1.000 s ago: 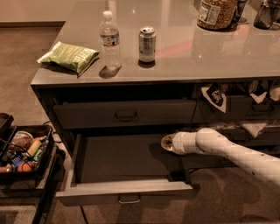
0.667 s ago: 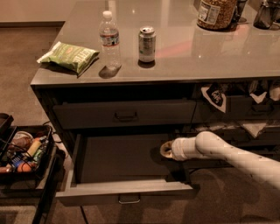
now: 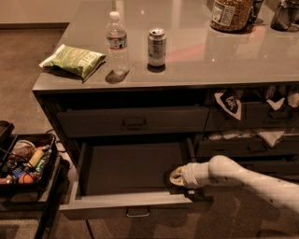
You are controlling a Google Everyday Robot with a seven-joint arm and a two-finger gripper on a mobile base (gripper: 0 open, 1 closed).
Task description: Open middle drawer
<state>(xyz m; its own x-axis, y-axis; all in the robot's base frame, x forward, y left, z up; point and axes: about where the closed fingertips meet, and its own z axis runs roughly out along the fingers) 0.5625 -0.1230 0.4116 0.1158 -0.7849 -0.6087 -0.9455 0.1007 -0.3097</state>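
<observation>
The middle drawer [image 3: 117,205] stands pulled far out below the counter, its dark inner floor bare and its small pull handle [image 3: 138,213] on the front near the bottom edge of the view. My gripper [image 3: 175,177] reaches in from the right on a white arm [image 3: 243,177]. It hovers over the drawer's right front corner, just behind the front panel. Above it, the top drawer [image 3: 134,122] is closed.
On the countertop [image 3: 196,60] are a green chip bag [image 3: 74,59], a water bottle [image 3: 117,42], a soda can [image 3: 157,46] and a jar [image 3: 231,14]. A black cart [image 3: 28,168] of items stands at the left. Partly open drawers with snack bags [image 3: 231,103] are at the right.
My gripper has moved from deeper inside the drawer toward its front panel. The drawer itself has not visibly shifted.
</observation>
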